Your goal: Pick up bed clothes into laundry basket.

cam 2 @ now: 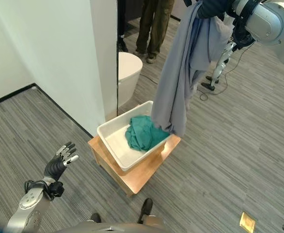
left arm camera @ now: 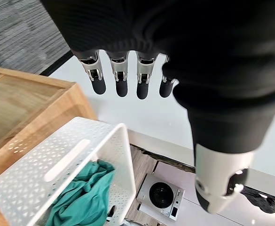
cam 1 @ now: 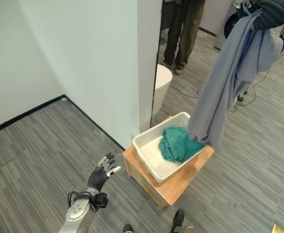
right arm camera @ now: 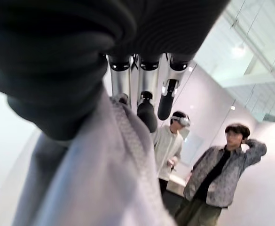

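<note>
Grey garment (cam 2: 180, 73) is held up high at 1 o'clock by the right hand (cam 2: 214, 7), fingers curled round the cloth at its top; its lower end hangs down to the 3 o'clock rim of the white laundry basket (cam 1: 149, 158), contact with the rim not resolvable. A teal garment (cam 1: 178, 143) is already lying inside the basket. The basket is seated on a low wooden stool (cam 1: 178, 187). Left hand (cam 1: 102, 174) is held low at 8 o'clock, fingers spread and relaxed, nothing gripped. Two people (right arm camera: 212, 174) are seen in the right wrist view.
</note>
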